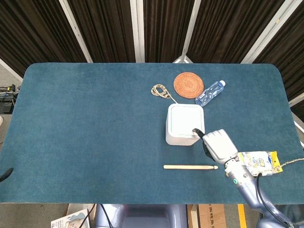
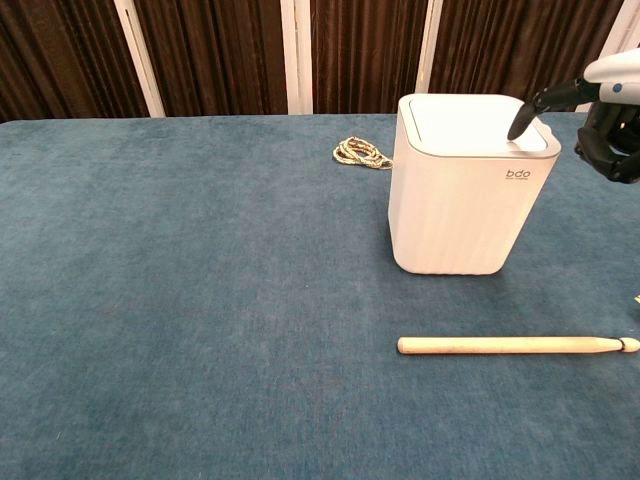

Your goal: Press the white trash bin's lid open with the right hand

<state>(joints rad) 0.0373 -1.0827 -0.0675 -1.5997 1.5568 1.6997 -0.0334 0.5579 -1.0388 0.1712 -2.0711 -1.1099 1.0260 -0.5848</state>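
The white trash bin point(image 1: 183, 137) point(image 2: 465, 215) stands upright right of the table's middle, its lid point(image 1: 184, 118) point(image 2: 465, 122) lying flat. My right hand point(image 1: 218, 146) point(image 2: 608, 125) is at the bin's near right corner. One black-tipped finger point(image 1: 195, 130) point(image 2: 520, 122) is stretched out, and its tip touches the lid near the front right edge. The other fingers are curled in and hold nothing. Of my left hand only a black fingertip shows, at the head view's left edge.
A wooden stick point(image 1: 190, 167) point(image 2: 515, 345) lies in front of the bin. Behind it are a coiled cord point(image 1: 161, 90) point(image 2: 361, 152), a round woven coaster point(image 1: 188, 84) and a lying water bottle point(image 1: 209, 92). A yellow packet point(image 1: 259, 161) lies by my right wrist.
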